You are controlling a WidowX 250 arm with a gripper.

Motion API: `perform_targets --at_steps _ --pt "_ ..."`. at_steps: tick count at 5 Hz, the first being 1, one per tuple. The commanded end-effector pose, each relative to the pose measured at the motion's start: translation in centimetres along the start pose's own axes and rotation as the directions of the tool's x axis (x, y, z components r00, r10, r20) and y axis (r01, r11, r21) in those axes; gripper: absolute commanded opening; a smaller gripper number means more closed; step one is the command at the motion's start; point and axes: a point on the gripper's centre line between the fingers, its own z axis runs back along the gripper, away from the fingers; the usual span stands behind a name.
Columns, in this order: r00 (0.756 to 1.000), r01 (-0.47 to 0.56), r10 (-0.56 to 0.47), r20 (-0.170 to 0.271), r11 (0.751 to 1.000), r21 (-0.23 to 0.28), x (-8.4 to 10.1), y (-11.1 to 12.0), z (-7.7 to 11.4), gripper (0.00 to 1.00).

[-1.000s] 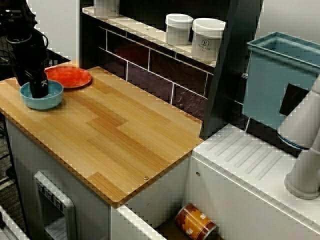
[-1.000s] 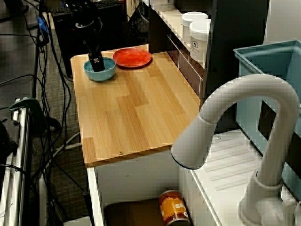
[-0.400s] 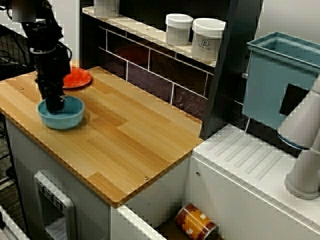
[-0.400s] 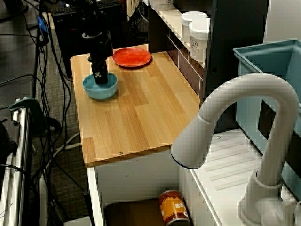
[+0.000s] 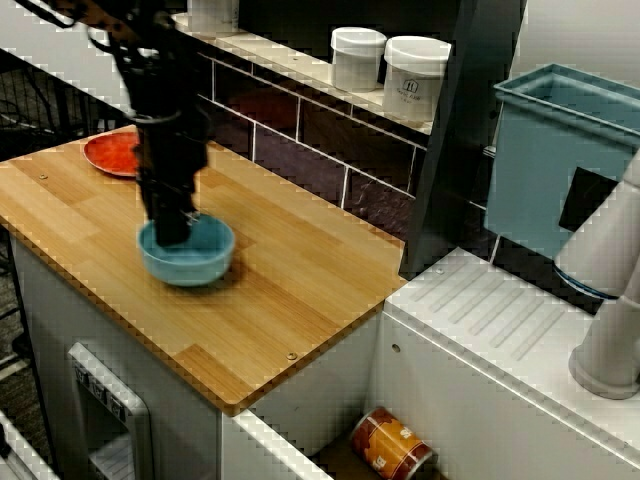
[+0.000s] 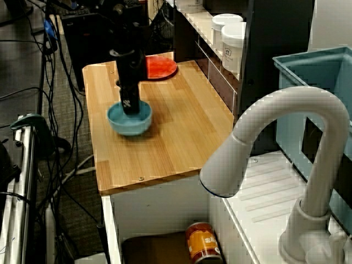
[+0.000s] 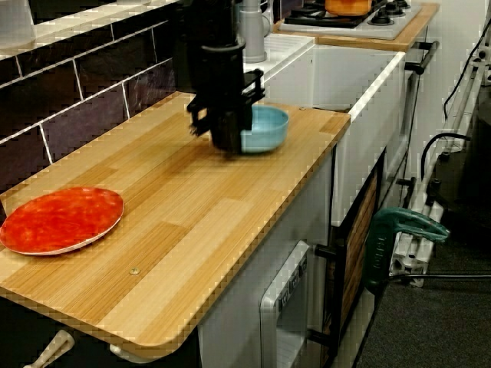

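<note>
A blue bowl [image 5: 195,262] [image 6: 132,122] [image 7: 268,126] is near the middle of the wooden counter [image 5: 290,290]. My black gripper [image 5: 172,232] [image 6: 130,107] [image 7: 228,142] reaches down from above and is shut on the bowl's rim, on the side towards the red plate. One finger is inside the bowl. Whether the bowl rests on the wood or hangs just above it cannot be told. The red plate [image 5: 112,152] [image 6: 162,67] [image 7: 61,218] lies flat at the far end of the counter, behind the arm.
Two white jars [image 5: 358,58] [image 5: 415,78] stand on the shelf above the dark tiled wall. A teal bin [image 5: 560,160] and a white faucet [image 6: 275,143] are by the drainboard. An orange can [image 5: 392,443] lies in the sink beyond the counter's edge.
My gripper has moved the blue bowl from beside the red plate along the counter towards the sink end. The plate has stayed in place.
</note>
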Motion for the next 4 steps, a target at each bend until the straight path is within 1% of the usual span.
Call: perform_targets --at_steps 1,2,3,4 --pt "0.999 0.034 -0.035 0.025 0.998 0.050 0.8 -4.3 0.6 0.00" --pt "0.998 0.051 -0.052 0.031 0.997 0.057 0.5 -5.3 0.7 0.00" --pt "0.998 0.046 -0.047 0.028 0.997 0.059 0.3 -5.4 0.8 0.00" --pt "0.999 0.017 -0.018 0.029 0.999 0.045 -0.1 -5.1 0.9 1.00"
